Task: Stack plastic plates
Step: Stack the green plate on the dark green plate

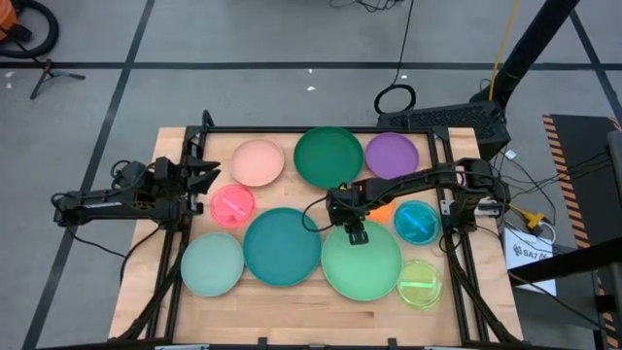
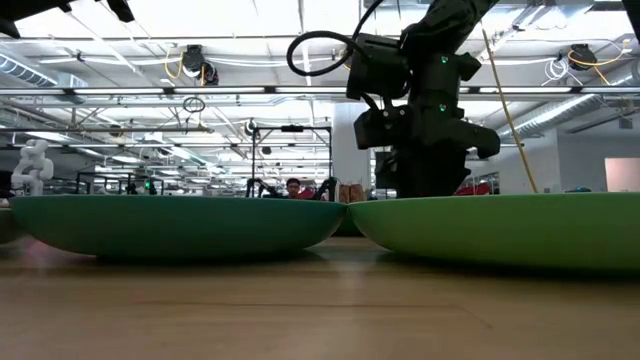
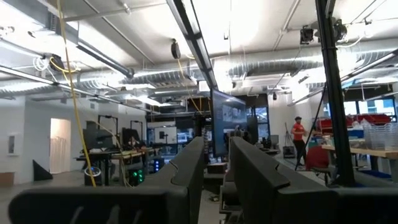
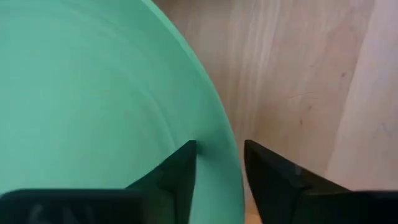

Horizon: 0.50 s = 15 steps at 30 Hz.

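Several plates lie flat on the wooden table (image 1: pixel 292 297). My right gripper (image 1: pixel 356 231) (image 4: pixel 221 163) points down over the far rim of the big light-green plate (image 1: pixel 362 262) (image 2: pixel 500 230). It is open, with one finger over the plate's inside and one outside the rim. The green plate rests on its base beside the teal plate (image 1: pixel 282 247) (image 2: pixel 175 225). My left gripper (image 1: pixel 208 179) (image 3: pixel 217 163) waits open at the table's left edge, pointing level into the room. My right gripper stands astride the green plate's far rim (image 4: pixel 229 155), coming from above. The inner finger (image 4: pixel 180 167) overlaps the plate's inside, and the outer finger (image 4: pixel 270 171) is over bare wood just off the rim. Whether either finger touches the plate I cannot tell.
Also on the table are a pale pink plate (image 1: pixel 258 161), a dark green plate (image 1: pixel 328 156), a purple plate (image 1: pixel 392 156), a hot pink plate (image 1: pixel 232 206), a mint plate (image 1: pixel 212 263), a blue plate (image 1: pixel 418 223), a lime plate (image 1: pixel 420 285) and an orange plate (image 1: pixel 382 209) half hidden under the right arm. A black frame edges the table.
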Tool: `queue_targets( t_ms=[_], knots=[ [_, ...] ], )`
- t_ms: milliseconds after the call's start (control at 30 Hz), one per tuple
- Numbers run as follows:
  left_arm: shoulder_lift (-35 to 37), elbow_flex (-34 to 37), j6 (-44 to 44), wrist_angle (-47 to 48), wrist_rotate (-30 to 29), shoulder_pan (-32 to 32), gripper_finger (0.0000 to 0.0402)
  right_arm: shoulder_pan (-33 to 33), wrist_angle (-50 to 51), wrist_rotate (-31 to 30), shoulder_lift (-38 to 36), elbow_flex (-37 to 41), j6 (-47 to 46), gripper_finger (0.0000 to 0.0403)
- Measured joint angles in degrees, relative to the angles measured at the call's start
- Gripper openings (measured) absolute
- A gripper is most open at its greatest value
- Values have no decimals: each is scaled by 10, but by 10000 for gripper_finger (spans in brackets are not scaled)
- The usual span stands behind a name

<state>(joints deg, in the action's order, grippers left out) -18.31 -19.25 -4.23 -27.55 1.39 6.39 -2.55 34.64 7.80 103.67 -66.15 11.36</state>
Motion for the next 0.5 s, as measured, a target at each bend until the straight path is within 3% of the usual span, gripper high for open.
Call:
queue_targets(
  t_ms=[267, 500],
  knots=[
    [0, 0, 0, 0, 0, 0, 88, -1, 15, 13, -3, 0, 27, 22],
    [0, 0, 0, 0, 0, 0, 88, -4, 38, 26, -14, 0, 28, 10]
  ],
)
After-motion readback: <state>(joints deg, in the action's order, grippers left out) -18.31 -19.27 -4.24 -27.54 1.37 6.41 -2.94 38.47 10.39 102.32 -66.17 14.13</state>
